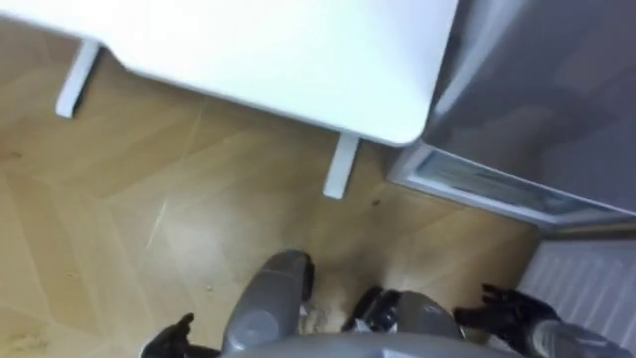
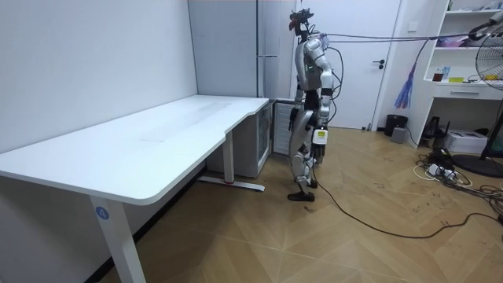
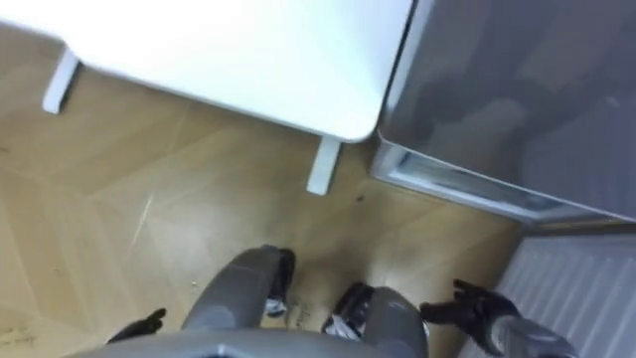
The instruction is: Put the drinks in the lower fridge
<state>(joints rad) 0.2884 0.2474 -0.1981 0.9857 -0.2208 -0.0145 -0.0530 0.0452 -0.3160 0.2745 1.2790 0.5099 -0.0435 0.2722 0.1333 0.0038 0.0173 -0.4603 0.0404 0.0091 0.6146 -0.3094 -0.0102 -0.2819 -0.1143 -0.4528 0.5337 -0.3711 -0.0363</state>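
You stand facing the grey fridge (image 1: 537,89) beside the white desk (image 1: 298,60), left hand (image 1: 171,336) and right hand (image 1: 505,310) low, loose-fingered and empty, probably just lining up; where the drinks are, I cannot tell.

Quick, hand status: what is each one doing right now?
Left hand: open, fingers relaxed, holding nothing.
Right hand: open, fingers spread, holding nothing.
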